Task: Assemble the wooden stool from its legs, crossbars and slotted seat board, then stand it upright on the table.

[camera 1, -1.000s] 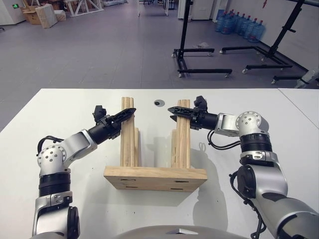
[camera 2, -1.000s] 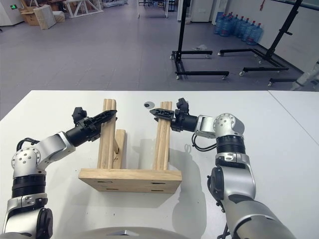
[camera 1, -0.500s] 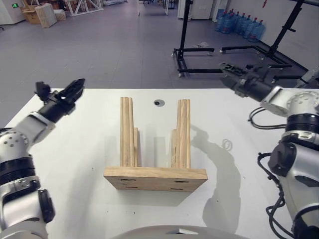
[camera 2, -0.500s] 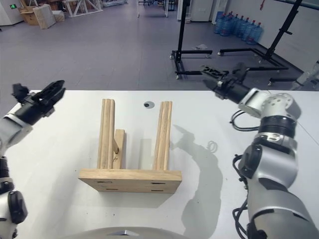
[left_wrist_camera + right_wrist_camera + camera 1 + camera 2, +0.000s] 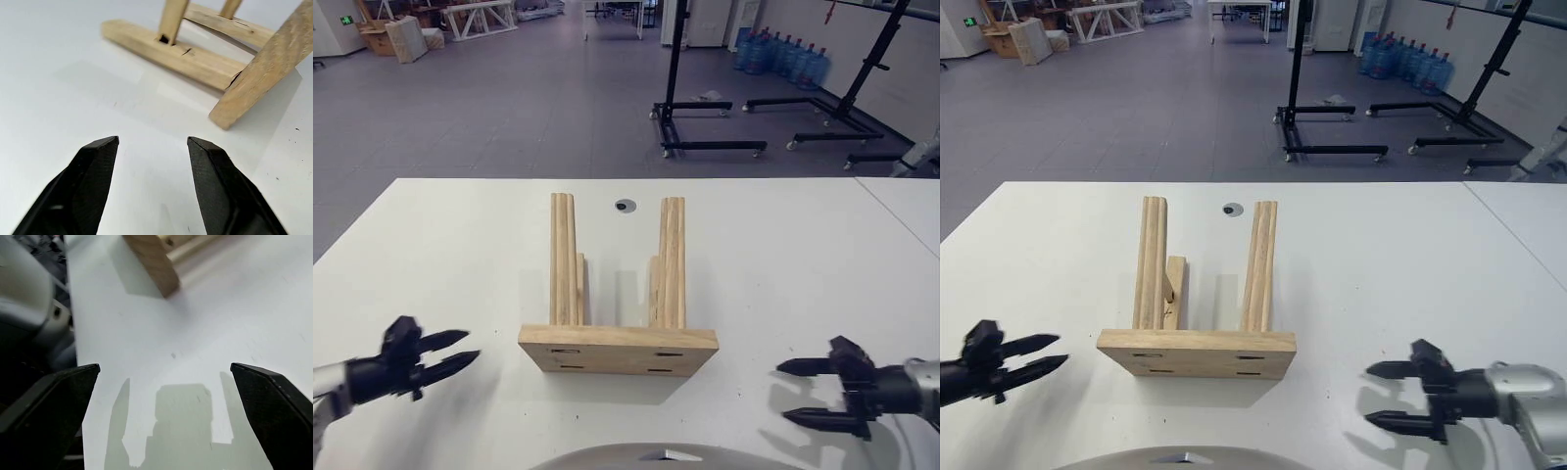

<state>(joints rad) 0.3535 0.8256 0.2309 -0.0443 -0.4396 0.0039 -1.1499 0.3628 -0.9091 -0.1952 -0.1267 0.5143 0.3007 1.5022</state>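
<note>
The stool [image 5: 617, 294] is laid on its side on the table [image 5: 783, 255], seat board [image 5: 618, 350] nearest the robot, legs [image 5: 565, 259] pointed away, while the left gripper [image 5: 470, 346] and right gripper [image 5: 781, 392] are held low, fingers [image 5: 88, 181] spread, well apart from it.

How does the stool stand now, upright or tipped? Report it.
Tipped: the stool lies on its side, seat board on edge on the table, legs lying along it, pointing away.
</note>
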